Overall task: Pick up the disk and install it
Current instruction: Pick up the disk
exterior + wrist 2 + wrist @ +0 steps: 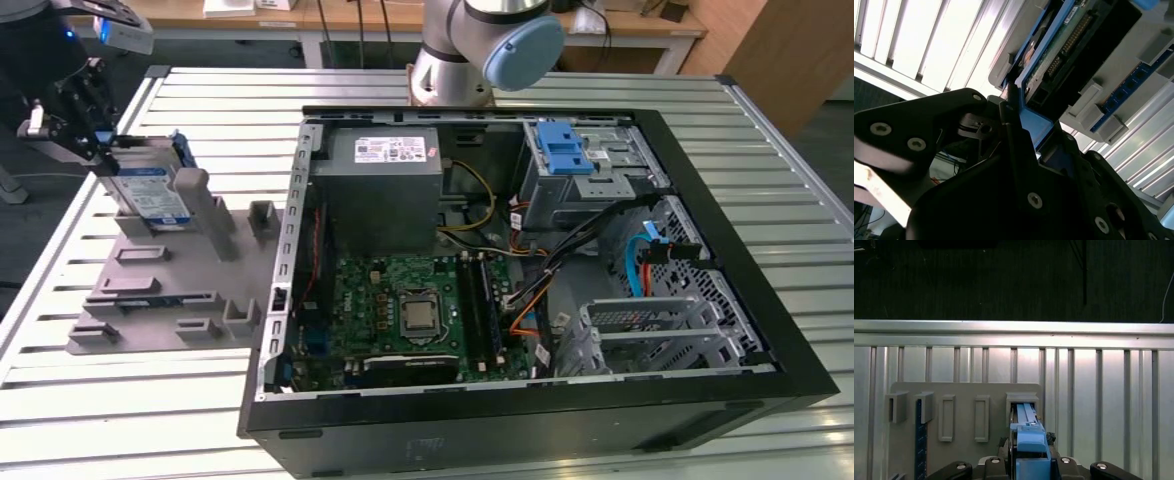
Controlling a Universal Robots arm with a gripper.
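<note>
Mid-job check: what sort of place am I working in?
Probably a robotics lab or workshop set up for PC assembly: an open computer case lies on a slatted metal table, a grey holder block beside it carries the disk, and desks stand behind.

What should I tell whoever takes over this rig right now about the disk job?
Claw: shut on the blue frame edge of the disk.
Disk: standing in its slot in the grey holder block, on the exterior view's left, beside the open computer case.
Done: the grasp is made.
Left: the disk is not yet lifted out of the block and not yet in the case.
</note>
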